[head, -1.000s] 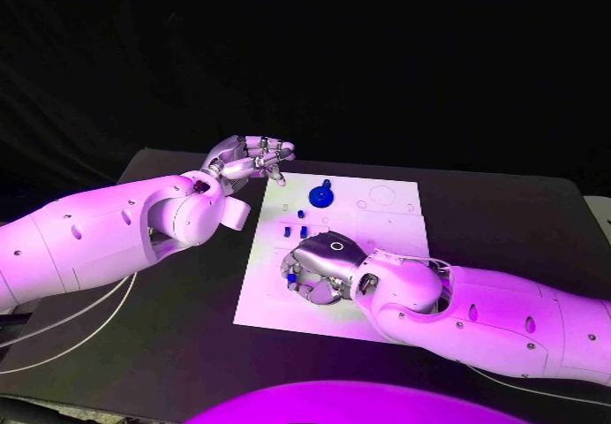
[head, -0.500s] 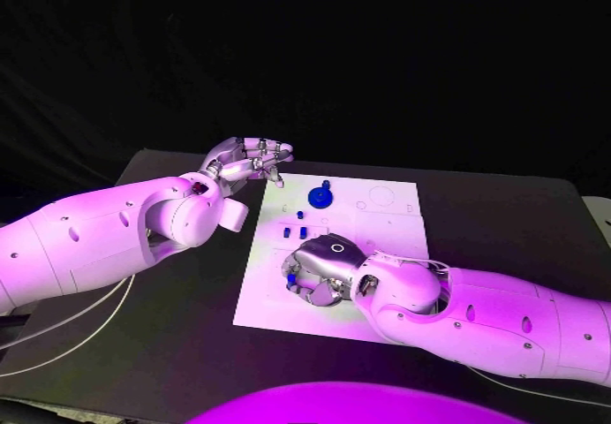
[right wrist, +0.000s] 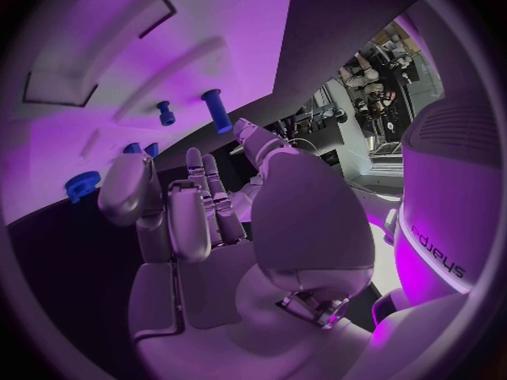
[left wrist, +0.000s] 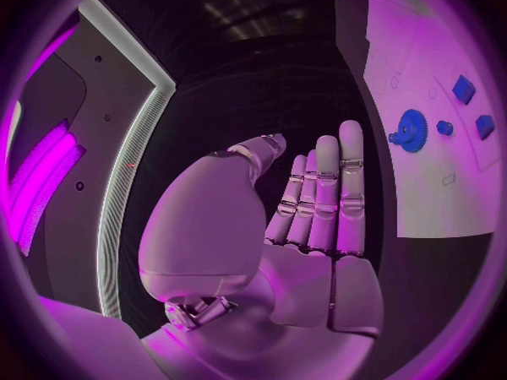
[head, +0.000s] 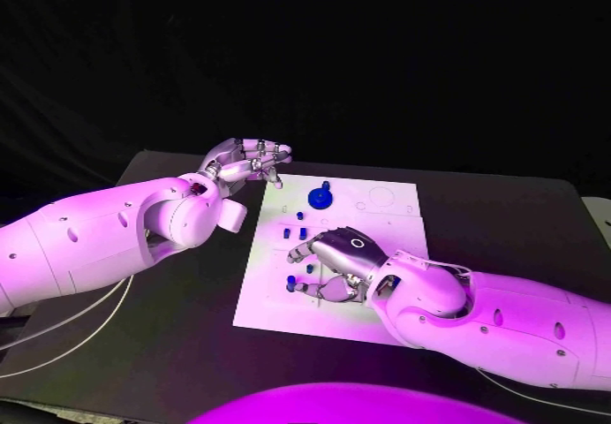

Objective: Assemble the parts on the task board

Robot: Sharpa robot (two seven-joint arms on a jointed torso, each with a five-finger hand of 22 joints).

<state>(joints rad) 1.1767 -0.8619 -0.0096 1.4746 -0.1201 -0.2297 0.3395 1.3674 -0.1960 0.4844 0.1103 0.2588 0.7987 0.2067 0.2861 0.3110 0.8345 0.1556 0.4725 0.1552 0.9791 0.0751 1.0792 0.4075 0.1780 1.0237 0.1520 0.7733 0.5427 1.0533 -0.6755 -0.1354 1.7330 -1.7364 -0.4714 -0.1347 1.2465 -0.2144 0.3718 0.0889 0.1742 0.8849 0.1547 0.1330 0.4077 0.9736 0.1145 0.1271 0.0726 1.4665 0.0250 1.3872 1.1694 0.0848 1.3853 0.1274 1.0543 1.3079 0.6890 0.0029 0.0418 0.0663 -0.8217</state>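
Observation:
The white task board [head: 382, 221] lies in the middle of the black table. A blue gear [head: 321, 195] stands near its far edge, with small blue parts [head: 287, 233] below it. My right hand [head: 336, 254] hovers over the board's near half, fingers pointing left beside a blue peg [head: 291, 283]. In the right wrist view the hand [right wrist: 211, 228] holds nothing; the peg [right wrist: 216, 110] and a smaller one [right wrist: 165, 112] stand just past its fingertips. My left hand [head: 248, 159] hangs above the board's far left corner. In its wrist view the left hand [left wrist: 307, 219] is empty, fingers straight.
Black table [head: 509, 221] surrounds the board on all sides. White cables [head: 77, 322] trail over the table's left side under my left arm. The left wrist view shows the gear [left wrist: 410, 131] and two blue blocks [left wrist: 463, 89] on the board [left wrist: 422, 194].
My right hand has turned and risen a little over the board's near half, its wrist swinging right. The left hand has barely moved. The parts lie as before.

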